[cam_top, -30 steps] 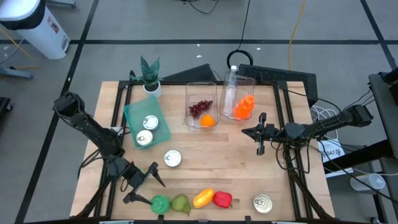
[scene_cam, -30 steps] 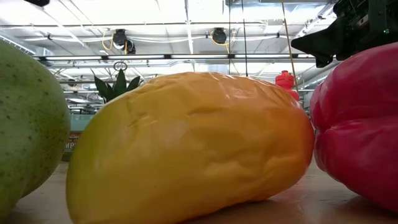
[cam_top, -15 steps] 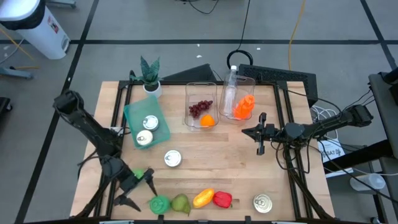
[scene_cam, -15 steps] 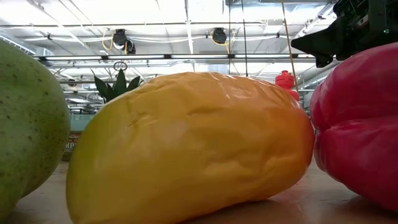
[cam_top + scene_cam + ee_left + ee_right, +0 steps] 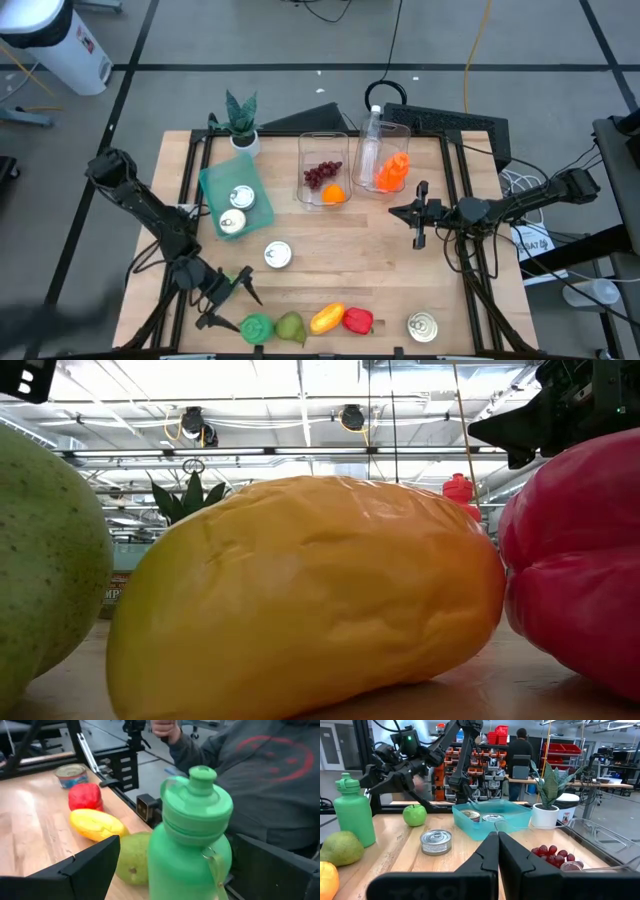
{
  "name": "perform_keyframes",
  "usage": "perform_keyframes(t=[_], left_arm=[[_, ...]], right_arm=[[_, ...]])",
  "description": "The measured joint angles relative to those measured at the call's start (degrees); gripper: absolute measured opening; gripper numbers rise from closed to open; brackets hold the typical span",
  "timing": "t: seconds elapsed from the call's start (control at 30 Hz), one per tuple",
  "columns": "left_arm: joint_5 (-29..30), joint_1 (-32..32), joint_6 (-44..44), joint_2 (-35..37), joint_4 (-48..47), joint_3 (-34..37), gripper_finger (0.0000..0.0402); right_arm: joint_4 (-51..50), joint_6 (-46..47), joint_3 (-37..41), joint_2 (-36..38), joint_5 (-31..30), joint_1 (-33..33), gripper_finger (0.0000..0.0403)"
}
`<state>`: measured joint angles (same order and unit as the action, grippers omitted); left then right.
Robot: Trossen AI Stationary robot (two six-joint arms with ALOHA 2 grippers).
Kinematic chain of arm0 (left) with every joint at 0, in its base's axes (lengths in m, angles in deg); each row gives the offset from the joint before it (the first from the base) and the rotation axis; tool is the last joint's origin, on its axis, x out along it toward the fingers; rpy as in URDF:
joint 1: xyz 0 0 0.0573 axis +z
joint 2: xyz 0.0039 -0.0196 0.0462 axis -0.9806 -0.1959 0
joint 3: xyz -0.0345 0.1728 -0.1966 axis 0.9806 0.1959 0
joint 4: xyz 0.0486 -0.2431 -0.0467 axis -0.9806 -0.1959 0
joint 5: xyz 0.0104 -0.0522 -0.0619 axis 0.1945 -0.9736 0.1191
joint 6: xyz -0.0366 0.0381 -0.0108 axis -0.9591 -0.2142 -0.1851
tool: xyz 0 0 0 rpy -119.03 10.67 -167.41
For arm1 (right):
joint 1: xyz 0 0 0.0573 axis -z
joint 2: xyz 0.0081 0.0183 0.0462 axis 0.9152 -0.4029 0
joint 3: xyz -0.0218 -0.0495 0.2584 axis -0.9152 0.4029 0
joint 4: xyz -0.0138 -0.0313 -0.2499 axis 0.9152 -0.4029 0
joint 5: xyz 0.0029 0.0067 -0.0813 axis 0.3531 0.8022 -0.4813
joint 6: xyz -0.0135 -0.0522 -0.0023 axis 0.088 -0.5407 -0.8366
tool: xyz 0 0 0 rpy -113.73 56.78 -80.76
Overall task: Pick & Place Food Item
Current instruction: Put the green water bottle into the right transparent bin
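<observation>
From above, the left claw (image 5: 228,297) stood spread wide over the table's (image 5: 330,250) near left corner, just beside the green bottle (image 5: 257,327), gripping nothing. In the near-edge row the bottle, pear (image 5: 290,326), yellow mango (image 5: 327,319) and red pepper (image 5: 357,320) lay side by side. The right claw (image 5: 419,236) hung clenched and empty over the table's right side.

At table height, the mango (image 5: 310,600) filled the frame between pear (image 5: 45,560) and pepper (image 5: 575,560).

The left wrist camera showed the bottle (image 5: 192,840) upright between that claw's parted fingers (image 5: 85,870), apparently untouched.

The right wrist camera showed its fingers (image 5: 492,857) pressed together, empty.
</observation>
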<state>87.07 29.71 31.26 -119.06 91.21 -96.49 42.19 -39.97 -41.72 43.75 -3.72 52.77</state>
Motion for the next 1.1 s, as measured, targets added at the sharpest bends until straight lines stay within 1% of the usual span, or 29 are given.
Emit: perform_keyframes(t=[0.17,0.33,0.4,0.6,0.73,0.97,1.1], left_arm=[[-0.3,0.0,-1.2,0.0,0.6,0.0,0.0399],[0.6,0.0,-1.9,-0.8,2.0,0.0,0.0398],[0.7,0.0,-1.8,-2.6,3.6,0.0,0.0398],[0.8,0.1,0.4,-10.1,12.8,0.0,0.0398],[1.2,0.6,1.8,-13.0,17.9,0.0,0.0399],[1.2,0.6,2.0,-13.4,18.7,0.0,0.0393],[-0.7,0.6,2.0,-13.4,20.7,0.0,0.0393]], right_arm=[[0.0,0.0,0.0,0.0,0.0,0.0,0.0],[0.0,0.0,0.0,0.0,0.0,0.0,0.0],[0.0,0.0,0.0,0.0,0.0,0.0,0.0],[0.0,0.0,0.0,0.0,0.0,0.0,0.0],[0.0,0.0,0.0,0.0,0.0,0.0,0.0],[0.0,-0.1,0.0,0.0,0.0,0.0,0.0],[0.0,-0.1,0.0,0.0,0.0,0.0,0.0]])
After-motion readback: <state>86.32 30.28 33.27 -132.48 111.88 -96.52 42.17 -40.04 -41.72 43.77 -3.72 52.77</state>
